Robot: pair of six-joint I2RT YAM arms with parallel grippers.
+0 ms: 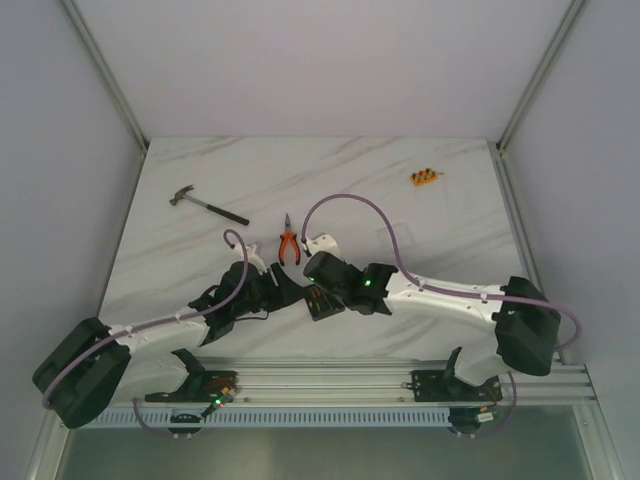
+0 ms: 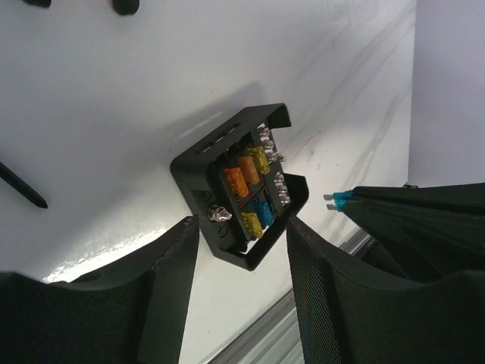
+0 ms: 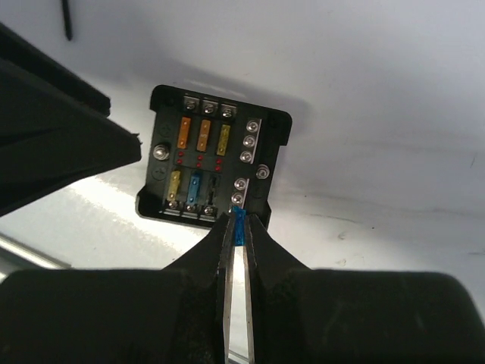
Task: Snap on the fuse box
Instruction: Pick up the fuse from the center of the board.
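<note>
Nearest lens: my right gripper point(image 3: 240, 218) clenched on blue fuse point(image 3: 239, 227); fuse box point(image 3: 212, 152) just ahead, seemingly empty slot point(image 3: 215, 188) slightly left of tips. Left wrist: my left gripper point(image 2: 241, 224) spread, flanking box's near corner, contact unclear. Top: box near table point(image 1: 300, 180) front, between both wrists.

The right hand point(image 3: 239, 222) pinches a small blue fuse point(image 3: 239, 228) between its fingertips, clear of the near edge of the fuse box point(image 3: 203, 127). The box lies on the white tabletop point(image 3: 379, 152), its orange, yellow and blue fuses exposed.
</note>
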